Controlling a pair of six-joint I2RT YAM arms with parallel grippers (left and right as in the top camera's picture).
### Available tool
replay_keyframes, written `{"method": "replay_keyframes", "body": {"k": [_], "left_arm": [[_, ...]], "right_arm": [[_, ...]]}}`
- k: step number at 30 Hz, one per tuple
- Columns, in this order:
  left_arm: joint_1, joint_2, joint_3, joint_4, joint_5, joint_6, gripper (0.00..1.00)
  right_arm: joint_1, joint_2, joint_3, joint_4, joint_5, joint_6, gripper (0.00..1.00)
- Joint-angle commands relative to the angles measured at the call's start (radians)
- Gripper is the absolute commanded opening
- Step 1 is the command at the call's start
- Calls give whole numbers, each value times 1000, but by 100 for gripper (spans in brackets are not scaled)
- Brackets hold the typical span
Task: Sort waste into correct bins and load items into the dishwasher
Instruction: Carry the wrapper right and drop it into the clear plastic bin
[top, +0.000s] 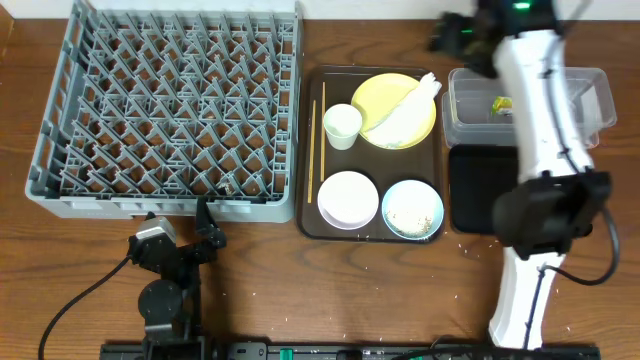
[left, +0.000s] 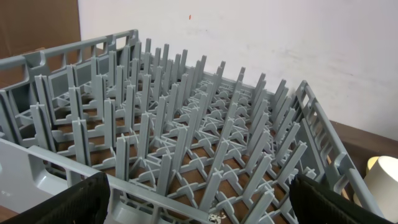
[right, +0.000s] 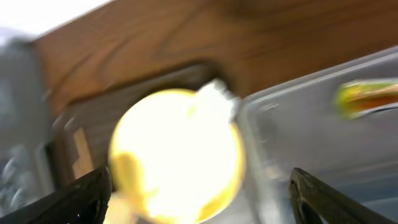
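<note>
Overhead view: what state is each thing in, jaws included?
dish rack: empty
clear tub: holds wrapper
black tray: empty where visible
yellow plate: on serving tray, napkin on it
white cup: upright, on serving tray
white bowl: upright, empty
blue bowl: upright, rice inside
chopsticks: lying along serving tray's left edge
left gripper: jaws open, empty
right gripper: jaws open, empty

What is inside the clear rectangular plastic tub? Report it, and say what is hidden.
A small green-and-yellow snack wrapper lies inside the clear rectangular plastic tub. The robot's white right arm crosses over the tub's middle, so anything beneath it cannot be seen.
</note>
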Motion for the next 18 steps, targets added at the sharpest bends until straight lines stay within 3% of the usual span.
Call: {"method": "replay_keyframes", "body": {"k": [1,7,18], "left_arm": [[4,-6,-24,-30,-8,13,93],[4,-6,-24,-30,-8,13,93],[4,-6,-24,-30,-8,13,93]], "right_arm": [[103,37,16,-3,92,183,85],[183,121,16,-47,216,333,86],[168,270,16,-78,187,333,88]]}}
